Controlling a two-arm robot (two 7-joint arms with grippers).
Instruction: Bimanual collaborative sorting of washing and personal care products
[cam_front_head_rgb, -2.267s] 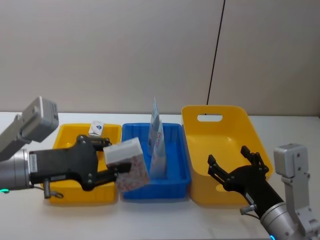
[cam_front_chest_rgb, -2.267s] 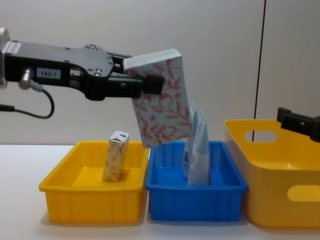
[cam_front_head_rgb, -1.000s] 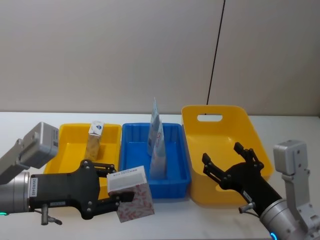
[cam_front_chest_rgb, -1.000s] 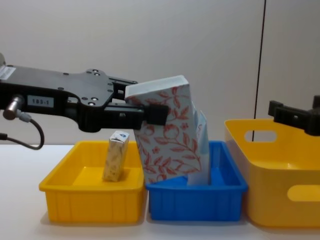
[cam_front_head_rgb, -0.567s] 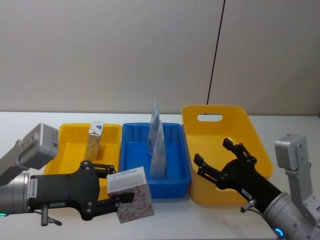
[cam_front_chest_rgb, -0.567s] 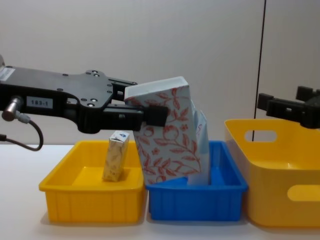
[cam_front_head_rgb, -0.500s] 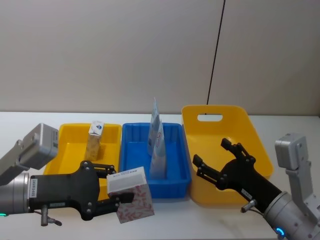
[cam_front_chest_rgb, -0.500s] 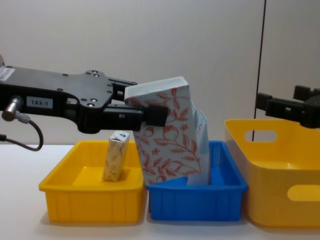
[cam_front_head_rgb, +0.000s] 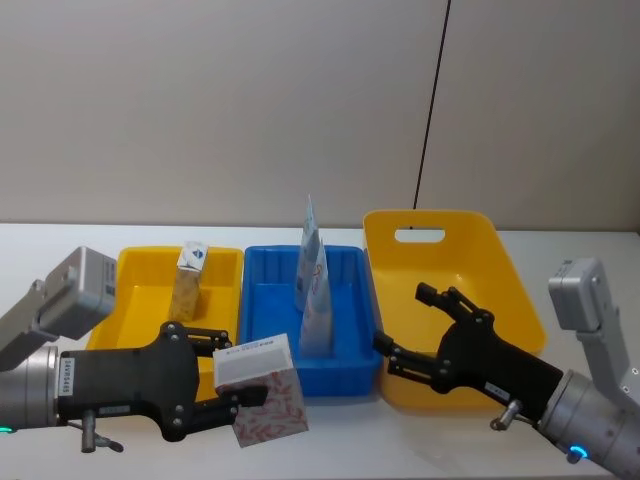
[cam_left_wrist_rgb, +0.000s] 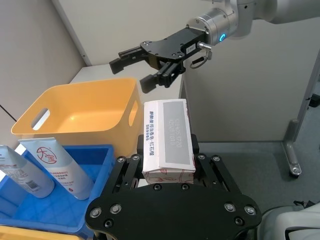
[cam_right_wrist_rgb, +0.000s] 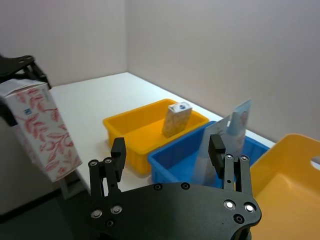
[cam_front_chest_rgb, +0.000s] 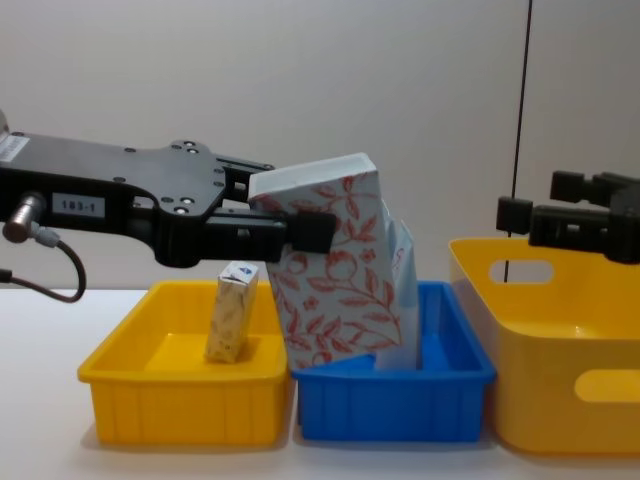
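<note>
The left gripper (cam_front_head_rgb: 238, 392) is clamped on the white rectangular carton with a red floral vine print (cam_front_head_rgb: 262, 392). Its black fingers press the carton's two opposite sides near the upper end, as the left wrist view (cam_left_wrist_rgb: 167, 145) shows. The carton hangs tilted in the air above the white table (cam_front_head_rgb: 340, 445), on the near side of the bins. In the chest view it stands in front of the line where the small yellow rectangular plastic bin (cam_front_chest_rgb: 180, 420) meets the blue rectangular plastic bin (cam_front_chest_rgb: 400, 410).

The right gripper (cam_front_head_rgb: 405, 320) has its jaws spread wide and holds nothing. It hovers over the near left corner of the large yellow plastic tub with a handle slot (cam_front_head_rgb: 500, 260), pointing toward the carton but well apart from it.

A small beige-patterned carton (cam_front_head_rgb: 188, 280) stands upright in the small yellow bin. Two tall pale blue-white squeeze tubes with red lettering (cam_front_head_rgb: 313, 290) stand side by side in the blue bin, leaning on each other.
</note>
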